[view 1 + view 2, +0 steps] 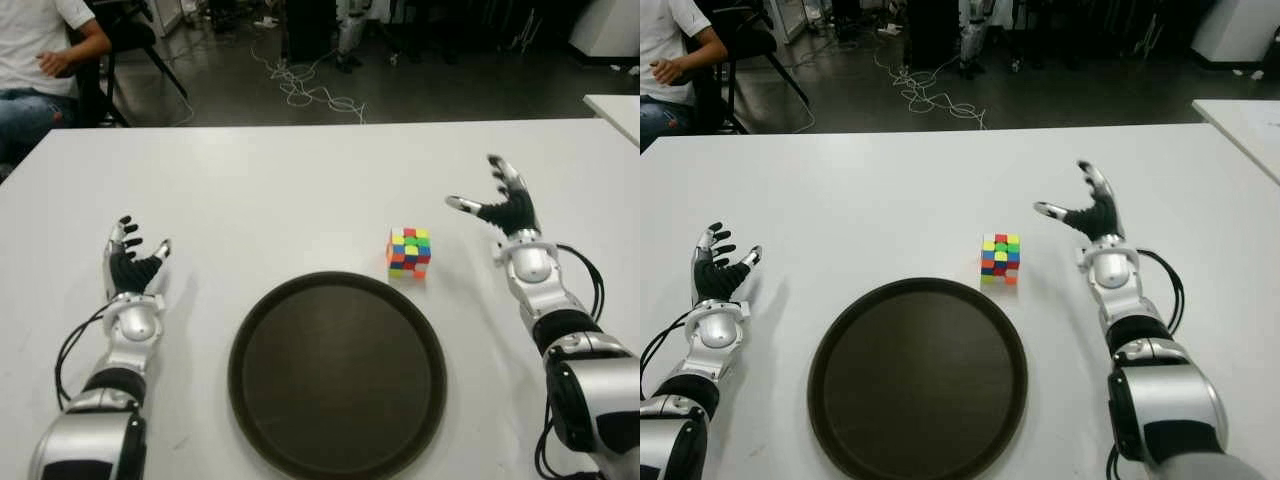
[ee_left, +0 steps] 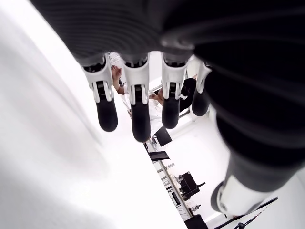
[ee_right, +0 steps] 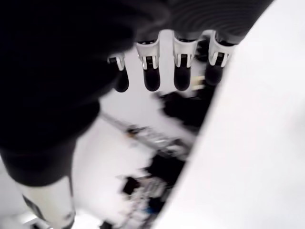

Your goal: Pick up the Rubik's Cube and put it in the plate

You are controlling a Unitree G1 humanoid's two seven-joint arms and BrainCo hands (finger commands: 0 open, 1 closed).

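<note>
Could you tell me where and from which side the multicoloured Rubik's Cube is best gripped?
Probably across two opposite flat side faces of the multicoloured Rubik's Cube, coming from its right, where the open right hand is nearest. It sits flat on the white table, just beyond the dark round plate, sides unobstructed.

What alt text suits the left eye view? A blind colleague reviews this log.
A Rubik's Cube sits on a white table just beyond a round dark plate. The open right hand is beside the cube, the open left hand left of the plate.
</note>
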